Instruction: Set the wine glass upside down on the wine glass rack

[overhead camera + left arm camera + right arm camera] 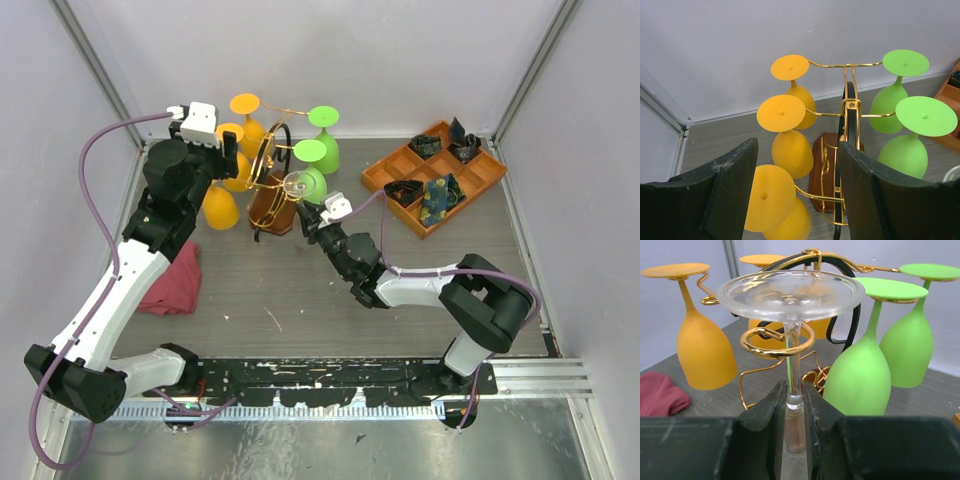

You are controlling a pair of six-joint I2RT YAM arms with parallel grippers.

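Wine glass (790,292): clear, upside down, foot uppermost, above the far-left part of the counter (300,290).
Wine glass rack (268,195): near the counter's far edge; we see one scroll end curled around the glass's stem.
Right claw (795,390): pinching that stem.
Left claw (795,150): spread, empty, beside the hanging orange glasses (781,113).

Three orange (791,150), two green (905,155) — one wine glass (790,290)

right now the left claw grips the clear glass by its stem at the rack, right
No: it is the right claw that grips the clear glass by its stem at the rack, as the right wrist view shows.
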